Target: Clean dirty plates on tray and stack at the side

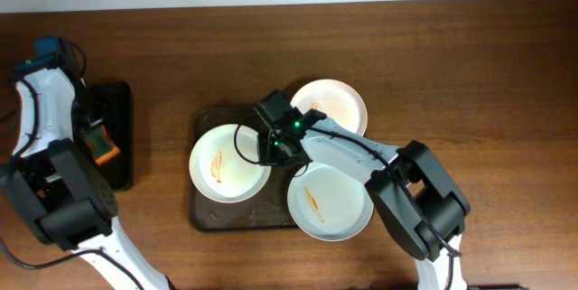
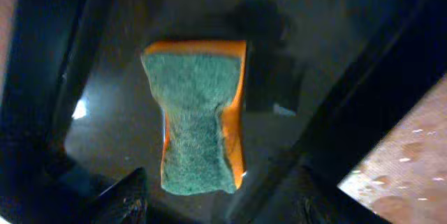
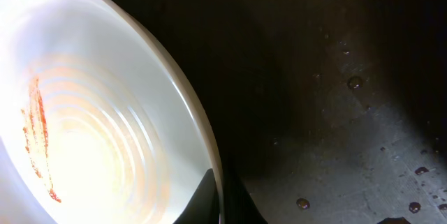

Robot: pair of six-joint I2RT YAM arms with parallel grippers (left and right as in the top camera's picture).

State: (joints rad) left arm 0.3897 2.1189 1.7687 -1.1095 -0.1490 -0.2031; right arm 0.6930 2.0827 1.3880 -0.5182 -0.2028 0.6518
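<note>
Dark brown wooden table (image 1: 433, 46), seen from overhead. Large dark brown rectangular tray (image 1: 203, 218) with rounded corners sits mid-table. Its surface is wet in the right wrist view (image 3: 349, 112), with scattered water droplets (image 3: 355, 82). There are three round white shallow plates. The left-hand plate (image 1: 226, 165) lies inside the tray on its left half and carries an orange-brown sauce streak (image 1: 217, 165), which is also clear in the right wrist view (image 3: 38, 137). The far plate (image 1: 332, 102) sits at the tray's far right corner, mostly over the table, with a faint orange smear. The near plate (image 1: 334, 209) sits at the tray's near right corner, overhanging its edge, and has one short streak (image 1: 313, 201). The right gripper (image 1: 274, 145) reaches in at the right rim of the left-hand plate. Up close (image 3: 220, 199), its two dark fingers stand one inside and one outside the rim, drawn in tight on it, with the plate (image 3: 105, 126) resting low over the tray. On the left side of the table lies a small black rectangular tray (image 1: 117, 100). On it is an orange sponge with a green scouring face (image 2: 199, 119), lying flat with the green side up. The left gripper (image 2: 218, 199) hangs over the sponge with its fingers (image 2: 129, 196) spread wide, one tip on each side, neither touching it.
</note>
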